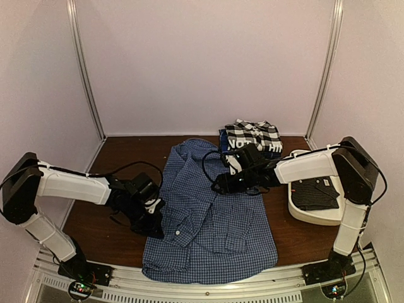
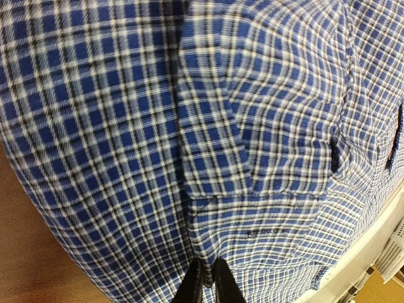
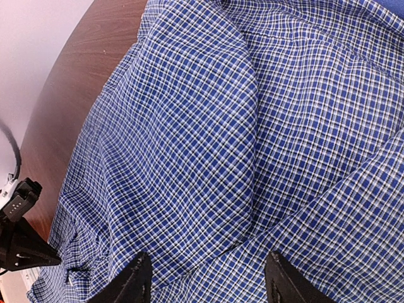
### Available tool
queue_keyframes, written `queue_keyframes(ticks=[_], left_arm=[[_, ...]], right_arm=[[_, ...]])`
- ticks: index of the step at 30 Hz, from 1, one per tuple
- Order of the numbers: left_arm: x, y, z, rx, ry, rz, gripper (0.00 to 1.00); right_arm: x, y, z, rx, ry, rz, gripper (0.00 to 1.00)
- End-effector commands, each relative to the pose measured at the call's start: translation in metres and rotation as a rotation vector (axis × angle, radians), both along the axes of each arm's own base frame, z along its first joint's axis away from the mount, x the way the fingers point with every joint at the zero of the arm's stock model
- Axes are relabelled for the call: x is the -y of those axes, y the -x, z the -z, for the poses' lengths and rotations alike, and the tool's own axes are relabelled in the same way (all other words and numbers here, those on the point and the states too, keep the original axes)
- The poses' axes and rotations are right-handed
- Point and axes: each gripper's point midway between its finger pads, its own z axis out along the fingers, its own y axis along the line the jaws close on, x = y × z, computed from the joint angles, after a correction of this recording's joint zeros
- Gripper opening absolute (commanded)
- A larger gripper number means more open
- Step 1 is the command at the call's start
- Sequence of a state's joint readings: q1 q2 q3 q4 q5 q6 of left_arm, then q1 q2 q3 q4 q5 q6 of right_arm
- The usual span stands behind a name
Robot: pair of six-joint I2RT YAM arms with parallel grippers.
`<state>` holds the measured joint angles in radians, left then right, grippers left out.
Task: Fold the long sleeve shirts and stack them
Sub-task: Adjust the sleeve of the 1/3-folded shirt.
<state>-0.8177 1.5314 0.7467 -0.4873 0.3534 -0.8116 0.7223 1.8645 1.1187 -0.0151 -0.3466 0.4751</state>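
A blue-and-white fine-check shirt (image 1: 214,227) lies spread across the middle of the brown table (image 1: 101,214), collar toward the back. My left gripper (image 1: 153,221) is at the shirt's left edge. In the left wrist view it (image 2: 207,268) is shut on a small fold of the check cloth (image 2: 265,126). My right gripper (image 1: 221,184) hovers over the shirt's upper right part. Its jaws (image 3: 208,281) stand wide open just above the wrinkled cloth (image 3: 208,126), gripping nothing. A black-and-white large-check shirt (image 1: 252,134) lies on a dark blue lettered one (image 1: 237,144) at the back.
A white tub (image 1: 309,218) holding a dark cloth (image 1: 314,192) sits at the right, by the right arm's base. Pale walls close in the table on three sides. A metal rail (image 1: 208,284) runs along the near edge, under the shirt's hem.
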Motion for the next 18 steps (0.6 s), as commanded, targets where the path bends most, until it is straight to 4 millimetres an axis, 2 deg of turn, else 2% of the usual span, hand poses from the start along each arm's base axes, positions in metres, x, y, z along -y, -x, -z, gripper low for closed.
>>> queue_keyframes(ticks=[1, 3, 11, 18], left_arm=[[0.007, -0.002, -0.016, 0.018, 0.040, -0.001, 0.04], [0.005, 0.001, -0.021, 0.017, 0.039, 0.000, 0.00], [-0.010, 0.017, -0.036, -0.003, 0.036, -0.008, 0.00], [-0.025, 0.045, -0.019, -0.088, 0.018, 0.006, 0.00]], right_arm=[[0.002, -0.001, -0.007, 0.020, -0.009, 0.010, 0.62], [0.002, -0.002, -0.007, 0.024, -0.005, 0.012, 0.62], [-0.002, -0.010, -0.005, 0.035, 0.015, 0.010, 0.63], [-0.011, -0.022, 0.003, 0.042, 0.032, -0.002, 0.64]])
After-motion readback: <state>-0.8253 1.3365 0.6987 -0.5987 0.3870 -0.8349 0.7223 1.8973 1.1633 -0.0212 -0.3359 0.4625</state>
